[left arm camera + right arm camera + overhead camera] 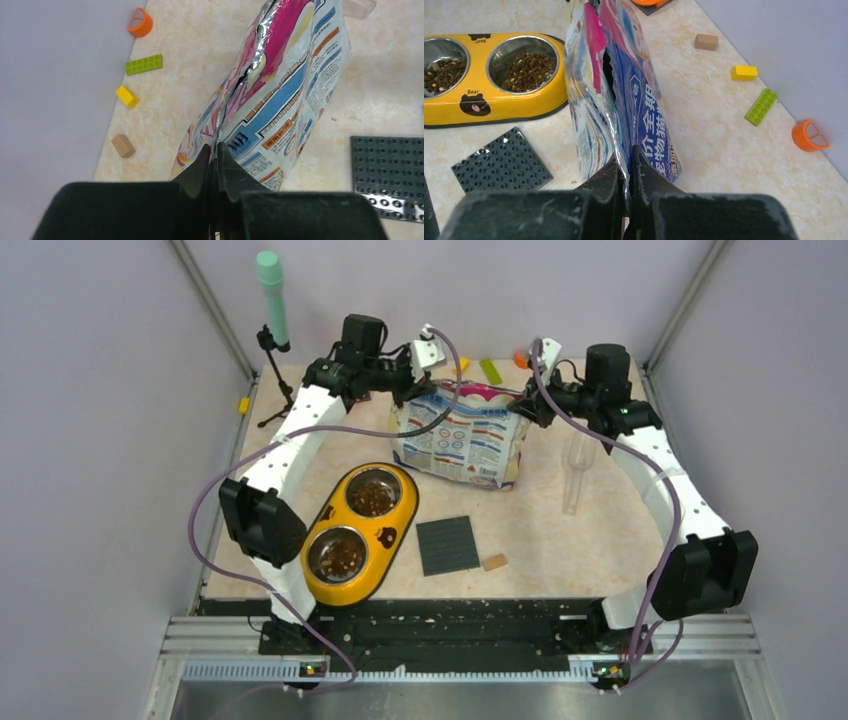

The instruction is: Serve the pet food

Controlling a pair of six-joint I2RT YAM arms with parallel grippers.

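The glossy blue-pink pet food bag (462, 440) stands at the back middle of the table, its top open. My left gripper (215, 150) is shut on the bag's top edge at one corner (280, 90). My right gripper (626, 155) is shut on the opposite top corner of the bag (624, 90). Brown kibble (372, 498) lies in the far cup of the yellow double bowl (385, 537), and more kibble (337, 558) lies in the near cup. Both cups with kibble also show in the right wrist view (526, 67).
A dark grey studded plate (447, 544) and a small tan block (494, 562) lie in front of the bag. A clear plastic scoop (577, 468) lies to the right. Green (144, 64), yellow (127, 96), tan (123, 145) bricks and an orange piece (140, 22) lie by the back wall.
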